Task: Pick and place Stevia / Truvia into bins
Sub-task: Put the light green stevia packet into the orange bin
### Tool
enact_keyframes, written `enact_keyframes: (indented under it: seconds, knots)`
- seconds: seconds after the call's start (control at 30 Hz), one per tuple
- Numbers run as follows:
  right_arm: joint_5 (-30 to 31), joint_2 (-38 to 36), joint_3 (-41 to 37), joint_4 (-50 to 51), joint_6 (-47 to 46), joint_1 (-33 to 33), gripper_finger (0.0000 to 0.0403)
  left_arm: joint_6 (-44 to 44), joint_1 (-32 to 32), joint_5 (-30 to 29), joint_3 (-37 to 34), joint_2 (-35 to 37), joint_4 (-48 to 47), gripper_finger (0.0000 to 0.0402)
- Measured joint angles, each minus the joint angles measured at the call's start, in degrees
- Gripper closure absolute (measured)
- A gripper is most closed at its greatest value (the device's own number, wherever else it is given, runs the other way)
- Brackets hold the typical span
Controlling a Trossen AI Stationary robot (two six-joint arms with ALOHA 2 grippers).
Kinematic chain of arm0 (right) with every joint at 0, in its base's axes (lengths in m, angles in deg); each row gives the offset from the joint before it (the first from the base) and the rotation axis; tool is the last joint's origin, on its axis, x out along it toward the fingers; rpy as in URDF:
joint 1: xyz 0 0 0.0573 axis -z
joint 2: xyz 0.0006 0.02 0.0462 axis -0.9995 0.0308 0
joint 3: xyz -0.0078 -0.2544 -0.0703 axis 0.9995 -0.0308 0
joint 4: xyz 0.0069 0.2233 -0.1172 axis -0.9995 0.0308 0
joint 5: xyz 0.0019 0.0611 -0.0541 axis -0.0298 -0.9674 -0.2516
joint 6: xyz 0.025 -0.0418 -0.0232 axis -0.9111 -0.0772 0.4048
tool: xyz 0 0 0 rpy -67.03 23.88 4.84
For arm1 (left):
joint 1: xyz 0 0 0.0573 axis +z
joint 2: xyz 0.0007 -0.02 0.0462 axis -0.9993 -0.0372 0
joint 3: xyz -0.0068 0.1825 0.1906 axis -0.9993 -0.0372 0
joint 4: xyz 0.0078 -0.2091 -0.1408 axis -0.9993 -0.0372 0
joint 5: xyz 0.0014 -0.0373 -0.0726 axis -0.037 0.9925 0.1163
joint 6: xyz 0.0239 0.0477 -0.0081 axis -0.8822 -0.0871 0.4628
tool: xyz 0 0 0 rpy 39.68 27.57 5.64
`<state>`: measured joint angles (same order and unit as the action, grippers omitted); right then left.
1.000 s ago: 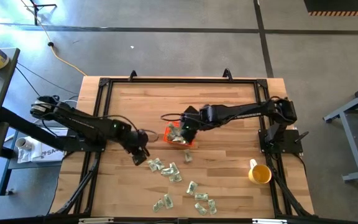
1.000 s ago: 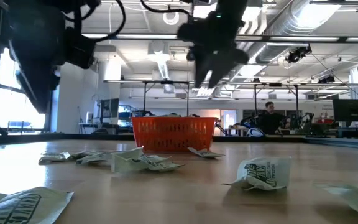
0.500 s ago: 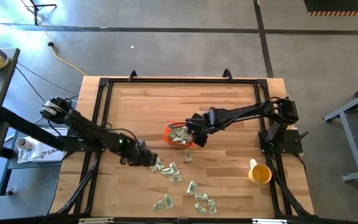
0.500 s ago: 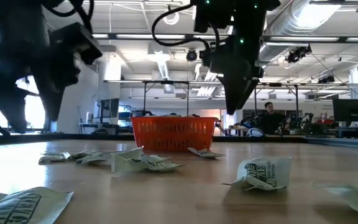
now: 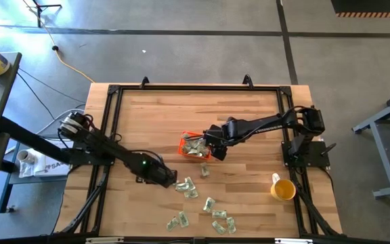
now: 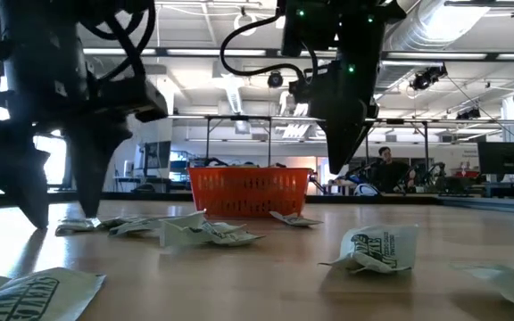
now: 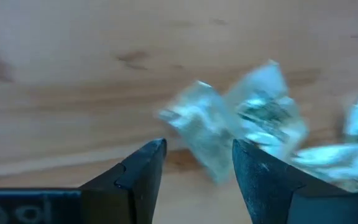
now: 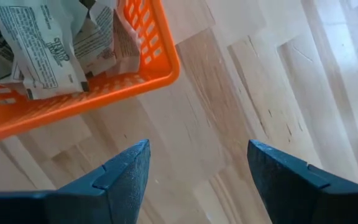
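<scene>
On wooden table (image 5: 147,115) | left pincer (image 7: 194,165) agape, empty | right pincer (image 8: 194,168) agape, empty

A yellow cup (image 5: 284,189) is seen upright near the right edge of the wooden bench (image 5: 154,115). A yellow cable (image 5: 70,64) is laid across the grey floor beyond it. A person (image 6: 387,167) is seated far behind.

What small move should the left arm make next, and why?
Probably lower and close on the sachet. The left gripper is open just above it, its fingers either side, while the right gripper hangs empty beside the bin.
</scene>
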<state>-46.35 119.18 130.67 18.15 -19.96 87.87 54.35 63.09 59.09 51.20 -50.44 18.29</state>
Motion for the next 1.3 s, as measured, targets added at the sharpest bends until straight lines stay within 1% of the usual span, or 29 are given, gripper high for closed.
enact_keyframes:
  seconds: [0.07,0.13,0.23,0.3,0.4,0.43,0.53,0.6,0.67,0.77,0.83,0.93,1.0,1.1,1.17,1.3]
  knots:
    - [-0.3,0.0,0.0,-0.1,0.0,0.0,0.0142,-1.3,0.1,-0.1,0.0,0.2,-2.2,0.0182]
    - [-0.4,0.0,0.0,-0.1,-0.1,0.0,0.0142,-3.1,0.6,-0.1,-0.1,0.6,-5.1,0.0206]
    - [-0.4,0.0,0.0,-0.1,-0.9,0.0,0.0142,-7.6,1.5,0.1,-0.2,0.9,-8.7,0.0261]
    - [-0.2,0.0,0.0,-0.1,-1.6,0.0,0.0142,-12.9,2.3,-0.6,-0.2,0.9,-10.7,0.0303]
    - [0.1,0.0,0.0,-0.1,-3.0,0.0,0.0142,-22.1,5.1,-4.8,-0.5,0.9,-14.3,0.0367]
    - [0.1,-0.2,0.0,0.0,-3.1,0.0,0.0144,-24.9,6.4,-6.2,-0.5,0.8,-15.0,0.0379]
    - [1.8,-2.1,0.0,0.4,-4.4,0.0,0.0154,-33.1,11.6,-9.9,-0.6,1.5,-17.0,0.0375]
    - [4.4,-4.4,0.0,1.8,-6.4,-0.2,0.0163,-39.6,15.6,-10.9,-0.6,2.4,-17.3,0.0362]
    - [7.3,-7.2,0.0,3.8,-9.2,-0.2,0.0173,-46.8,19.8,-11.4,0.0,4.0,-17.1,0.0361]
    - [10.4,-11.5,0.0,7.2,-14.4,-0.1,0.0187,-56.6,24.5,-14.5,3.2,7.3,-15.7,0.038]
    - [11.9,-14.2,0.1,9.5,-17.6,0.0,0.0196,-62.7,26.9,-16.5,5.3,9.1,-16.0,0.038]
    - [13.5,-17.3,0.1,12.8,-21.3,-0.1,0.0207,-71.6,30.1,-17.3,9.8,11.0,-12.6,0.0378]
    - [13.6,-19.1,0.1,14.9,-23.3,-0.5,0.0211,-78.0,31.1,-15.8,12.6,11.6,-8.7,0.0377]
    - [12.8,-20.6,0.1,17.1,-26.1,-0.9,0.0215,-85.7,31.9,-8.9,15.8,11.6,-1.7,0.0379]
    - [12.3,-20.8,0.1,17.8,-27.7,-1.0,0.0214,-87.2,31.9,-6.9,17.2,10.2,1.8,0.0379]
    - [12.2,-20.2,0.1,18.2,-29.5,-0.9,0.0211,-87.5,32.0,-3.7,17.7,5.3,2.0,0.0376]
